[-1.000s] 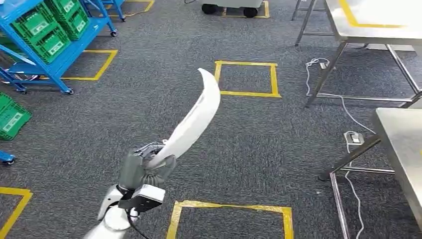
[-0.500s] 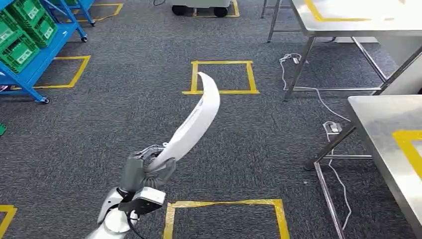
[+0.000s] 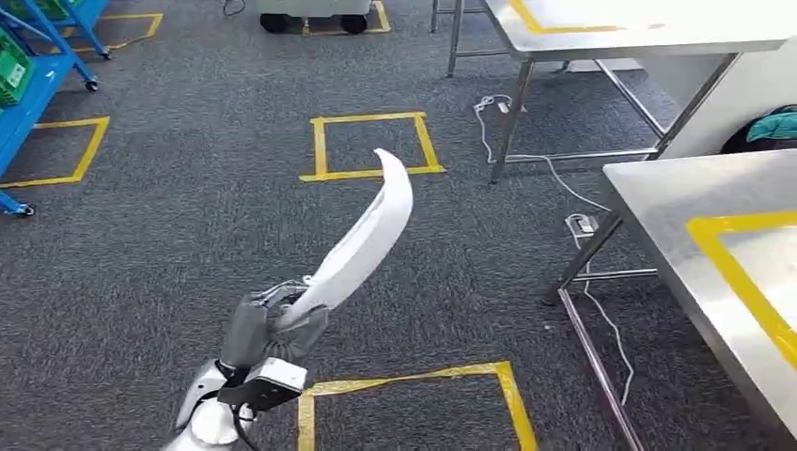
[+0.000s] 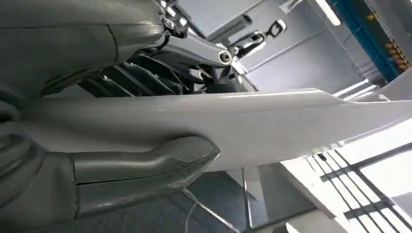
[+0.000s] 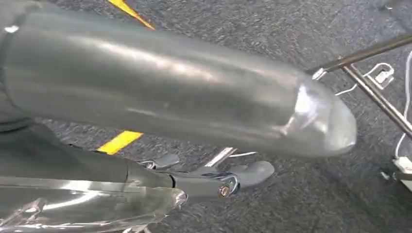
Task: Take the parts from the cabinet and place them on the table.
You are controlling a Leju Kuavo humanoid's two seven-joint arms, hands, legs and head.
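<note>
A long, curved white part [image 3: 362, 246] slants up and away from my left hand [image 3: 273, 329], which grips its lower end over the grey carpet. In the left wrist view the thumb [image 4: 145, 170] presses against the part [image 4: 252, 126] while the darker fingers wrap its other side. The steel table [image 3: 658, 202] with a yellow tape outline stands at the right, apart from the part. My right hand [image 5: 194, 111] hangs above the carpet with its thumb and fingers stretched out and nothing in them.
A second steel table [image 3: 611, 23] stands at the back right, with a white cable and power strip [image 3: 583, 225] on the floor between the tables. The blue cabinet [image 3: 33, 89] with a green crate [image 3: 9, 66] is at the far left. Yellow tape squares [image 3: 368, 146] mark the carpet.
The whole picture has slid left, so the camera has turned right: the blue cabinet has nearly left the picture and more of the taped table shows. My left hand keeps its hold on the white part.
</note>
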